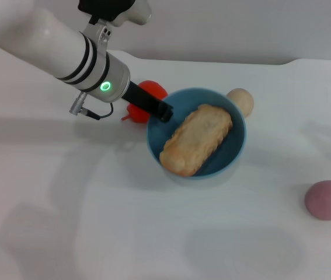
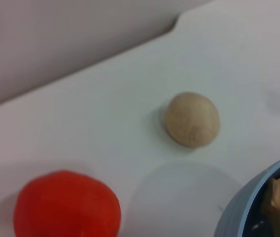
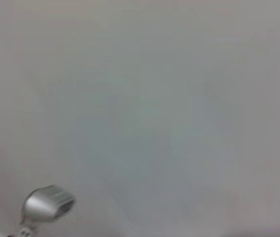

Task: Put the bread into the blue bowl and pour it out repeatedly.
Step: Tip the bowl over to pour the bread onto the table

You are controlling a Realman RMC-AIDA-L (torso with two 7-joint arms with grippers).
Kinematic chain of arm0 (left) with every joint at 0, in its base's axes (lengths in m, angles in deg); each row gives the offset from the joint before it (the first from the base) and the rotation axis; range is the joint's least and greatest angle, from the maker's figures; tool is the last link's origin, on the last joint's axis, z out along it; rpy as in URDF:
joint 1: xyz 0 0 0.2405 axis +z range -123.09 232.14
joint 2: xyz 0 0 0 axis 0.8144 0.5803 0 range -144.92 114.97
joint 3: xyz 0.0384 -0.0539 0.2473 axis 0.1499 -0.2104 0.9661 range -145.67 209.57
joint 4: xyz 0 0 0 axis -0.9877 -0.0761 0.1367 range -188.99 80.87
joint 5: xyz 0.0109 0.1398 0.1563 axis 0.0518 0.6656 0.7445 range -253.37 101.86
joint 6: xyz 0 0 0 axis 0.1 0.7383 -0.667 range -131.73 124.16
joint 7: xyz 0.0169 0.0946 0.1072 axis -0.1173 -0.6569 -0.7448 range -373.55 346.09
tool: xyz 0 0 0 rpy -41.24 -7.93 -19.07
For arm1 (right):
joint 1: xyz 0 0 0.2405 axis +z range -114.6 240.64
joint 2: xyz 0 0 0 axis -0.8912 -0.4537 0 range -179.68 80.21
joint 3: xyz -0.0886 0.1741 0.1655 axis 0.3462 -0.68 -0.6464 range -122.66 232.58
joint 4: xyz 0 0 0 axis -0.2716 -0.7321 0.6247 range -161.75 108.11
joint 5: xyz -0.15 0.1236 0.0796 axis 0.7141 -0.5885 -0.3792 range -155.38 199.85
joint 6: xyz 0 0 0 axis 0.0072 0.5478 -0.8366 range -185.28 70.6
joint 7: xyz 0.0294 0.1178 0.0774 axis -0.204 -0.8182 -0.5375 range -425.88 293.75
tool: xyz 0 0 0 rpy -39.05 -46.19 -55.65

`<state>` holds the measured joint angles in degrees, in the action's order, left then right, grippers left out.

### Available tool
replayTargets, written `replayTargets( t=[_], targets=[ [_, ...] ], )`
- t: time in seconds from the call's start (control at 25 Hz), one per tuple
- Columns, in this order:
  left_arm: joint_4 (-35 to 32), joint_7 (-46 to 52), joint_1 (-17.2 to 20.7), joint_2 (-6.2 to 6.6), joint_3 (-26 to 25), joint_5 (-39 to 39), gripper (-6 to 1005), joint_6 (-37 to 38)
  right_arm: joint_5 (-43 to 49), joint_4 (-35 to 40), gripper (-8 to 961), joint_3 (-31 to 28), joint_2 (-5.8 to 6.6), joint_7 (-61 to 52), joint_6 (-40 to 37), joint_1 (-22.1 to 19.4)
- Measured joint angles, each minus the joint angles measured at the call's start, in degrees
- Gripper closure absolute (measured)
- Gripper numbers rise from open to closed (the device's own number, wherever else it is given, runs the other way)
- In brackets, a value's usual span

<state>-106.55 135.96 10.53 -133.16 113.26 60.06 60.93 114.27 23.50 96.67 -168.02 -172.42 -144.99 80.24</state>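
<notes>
Bread (image 1: 196, 139) lies inside blue bowl (image 1: 235, 153) on white tabletop (image 1: 95, 221). Left pincer (image 1: 164, 111) clamped on bowl's rim. Right pincer barely visible at far edge, state unclear.

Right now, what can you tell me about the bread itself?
The bread is a long loaf, tan with browner edges and a lumpy surface. It lies tilted inside the blue bowl, spanning nearly rim to rim and resting on the bowl's inner wall. The left gripper sits at the bowl's rim, apart from the loaf.
</notes>
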Motion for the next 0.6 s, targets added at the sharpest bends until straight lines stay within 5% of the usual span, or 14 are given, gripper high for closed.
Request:
replayTargets(
  t=[0.32, 0.6],
  targets=[
    [0.61, -0.16, 0.06, -0.27, 6.72, -0.66, 986, -10.56, 0.33, -6.46, 592, -5.34, 0.58, 0.35, -0.05, -4.45],
    [0.50, 0.38, 1.31, -0.47, 26.30, -3.21, 986, -28.85, 0.45, -7.18, 592, -5.89, 0.53, 0.38, -0.08, -5.76]
  ],
)
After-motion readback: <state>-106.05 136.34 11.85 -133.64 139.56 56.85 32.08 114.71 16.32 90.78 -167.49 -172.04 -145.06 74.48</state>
